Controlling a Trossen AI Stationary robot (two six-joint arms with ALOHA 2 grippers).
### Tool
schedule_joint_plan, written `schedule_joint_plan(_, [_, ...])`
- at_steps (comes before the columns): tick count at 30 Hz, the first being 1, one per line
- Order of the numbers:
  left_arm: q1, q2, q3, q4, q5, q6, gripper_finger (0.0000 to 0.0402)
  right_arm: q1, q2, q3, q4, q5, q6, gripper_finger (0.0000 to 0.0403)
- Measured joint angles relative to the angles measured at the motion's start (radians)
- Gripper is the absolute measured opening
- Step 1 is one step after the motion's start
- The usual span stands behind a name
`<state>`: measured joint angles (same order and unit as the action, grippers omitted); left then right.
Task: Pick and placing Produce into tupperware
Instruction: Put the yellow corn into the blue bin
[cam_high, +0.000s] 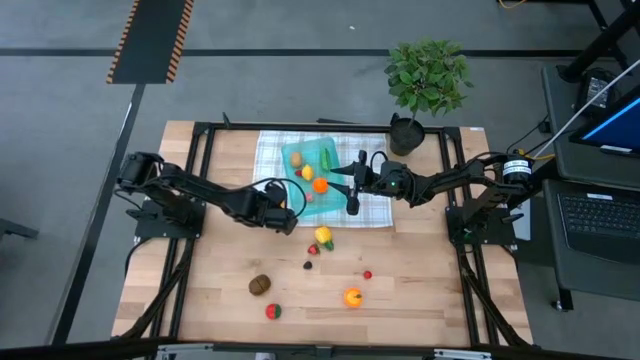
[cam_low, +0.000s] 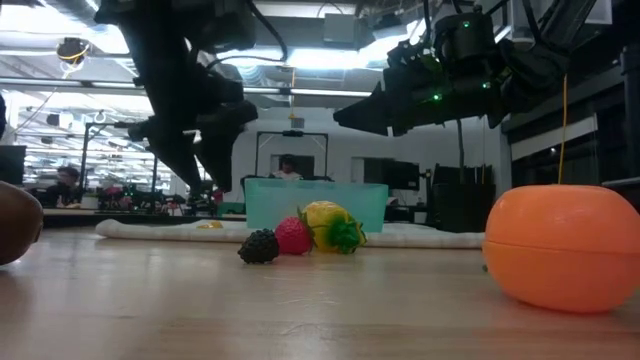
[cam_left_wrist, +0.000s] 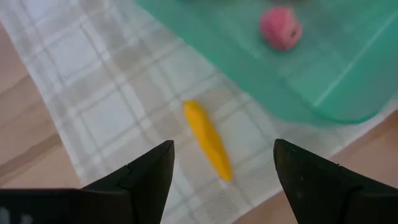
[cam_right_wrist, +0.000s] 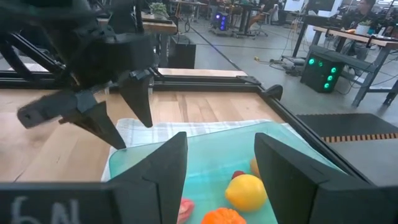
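Observation:
The teal tupperware (cam_high: 305, 155) sits on a white-green checked cloth and holds a lemon (cam_right_wrist: 247, 190), an orange (cam_right_wrist: 221, 216) and a pink-red fruit (cam_left_wrist: 280, 28). A slim yellow-orange carrot (cam_left_wrist: 208, 140) lies on the cloth beside the tupperware's wall. My left gripper (cam_left_wrist: 224, 149) hangs open above that carrot, a finger to each side, touching nothing. My right gripper (cam_right_wrist: 221, 140) is open and empty above the tupperware. More produce lies on the bare wood: a yellow fruit with green leaves (cam_high: 323, 236), a kiwi (cam_high: 260, 285), an orange (cam_high: 352, 297) and small berries.
A leafy potted plant (cam_high: 428, 80) stands at the table's far right. The two grippers (cam_high: 292, 200) (cam_high: 352, 203) are close together over the cloth's near half. A red berry (cam_low: 293, 236) and a black berry (cam_low: 259, 246) lie just near of the cloth's edge.

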<state>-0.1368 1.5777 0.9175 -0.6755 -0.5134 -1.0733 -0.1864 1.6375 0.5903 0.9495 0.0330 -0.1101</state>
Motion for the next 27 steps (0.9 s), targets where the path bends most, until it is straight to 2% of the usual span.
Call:
schedule_joint_plan(12, [0.054,0.094,-0.001,0.042,0.063,0.002,0.0266,0.001,0.000,0.000,-0.005,0.000,0.019,0.0189])
schedule_joint_plan(21, [0.074,0.106,-0.001,0.050,0.070,0.002,0.0265,0.001,0.000,0.000,-0.005,0.000,0.025,0.0189])
schedule_joint_plan(27, [0.078,0.106,-0.001,0.051,0.100,0.001,0.0246,0.001,0.000,0.000,-0.005,0.000,0.026,0.0189])
